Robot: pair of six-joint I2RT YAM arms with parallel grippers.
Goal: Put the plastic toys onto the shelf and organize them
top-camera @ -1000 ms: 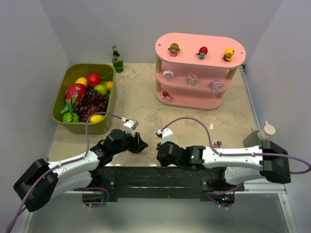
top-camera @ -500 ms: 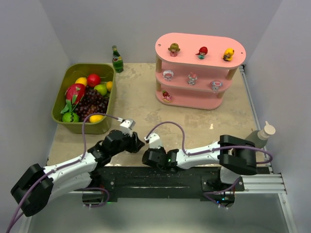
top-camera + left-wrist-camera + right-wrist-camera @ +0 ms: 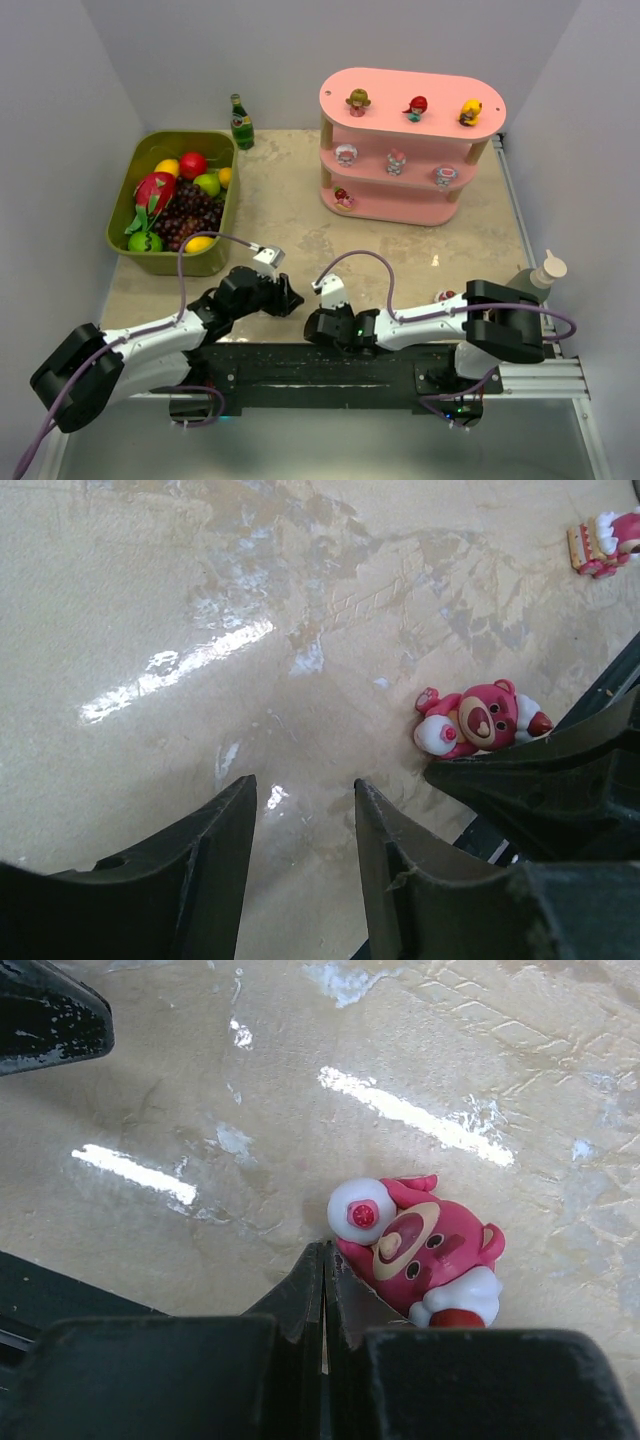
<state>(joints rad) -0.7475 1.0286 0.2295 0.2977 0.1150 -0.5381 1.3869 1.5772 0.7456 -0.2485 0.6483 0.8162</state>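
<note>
Table (image 3: 290, 215): beige and glossy, under everything we see.
Shelf (image 3: 385, 85): far ahead of left gripper (image 3: 303, 785) and right gripper (image 3: 325, 1250); we count seven plastic toys (image 3: 396, 160) across its tiers.
Remaining: two toys, we judge.
Left gripper: narrowly parted, empty; pink bear (image 3: 478, 718) just to its right.
Right gripper: fingers pressed together, holding nothing; tips touch the bear's side.
Second toy (image 3: 600, 542): farther right of left gripper, well apart.

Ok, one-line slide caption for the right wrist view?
Shut right claw, tips beside a pink bear toy lying on the beige table.
</note>
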